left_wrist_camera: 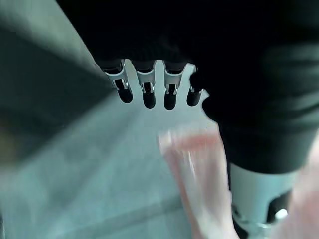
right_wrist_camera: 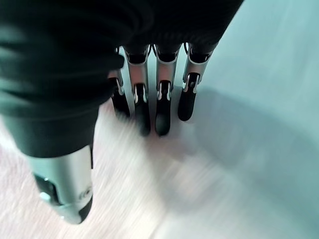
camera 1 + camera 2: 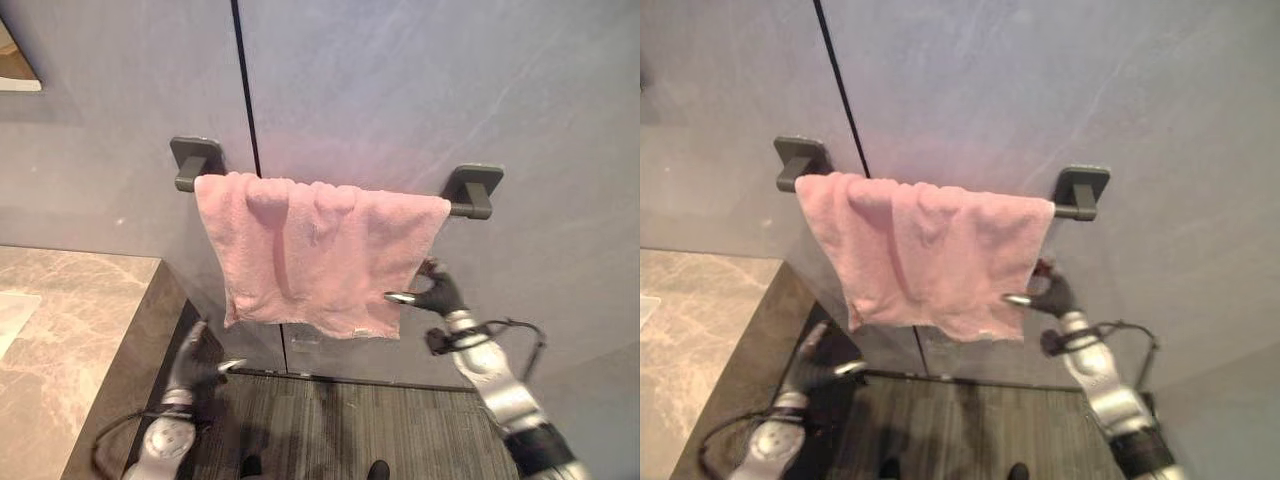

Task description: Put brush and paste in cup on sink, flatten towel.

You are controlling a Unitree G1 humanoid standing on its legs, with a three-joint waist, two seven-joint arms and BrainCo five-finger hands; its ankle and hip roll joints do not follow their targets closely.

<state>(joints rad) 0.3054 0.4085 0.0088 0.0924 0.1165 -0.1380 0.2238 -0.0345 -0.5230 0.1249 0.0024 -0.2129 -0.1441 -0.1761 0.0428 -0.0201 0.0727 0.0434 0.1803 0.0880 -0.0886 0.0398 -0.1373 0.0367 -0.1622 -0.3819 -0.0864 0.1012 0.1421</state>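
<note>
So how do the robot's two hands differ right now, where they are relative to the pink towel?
The right hand is raised beside the lower right edge of the pink towel, just under the right end of the towel bar; the left hand hangs lower, below the towel's lower left corner and clear of it, near the stone counter. Both have straight, relaxed fingers and hold nothing.

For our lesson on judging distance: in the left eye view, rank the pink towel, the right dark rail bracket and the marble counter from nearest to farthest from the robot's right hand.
1. Pink towel, just left of the right hand.
2. Right dark rail bracket, above the hand.
3. Marble counter, far left.
</note>
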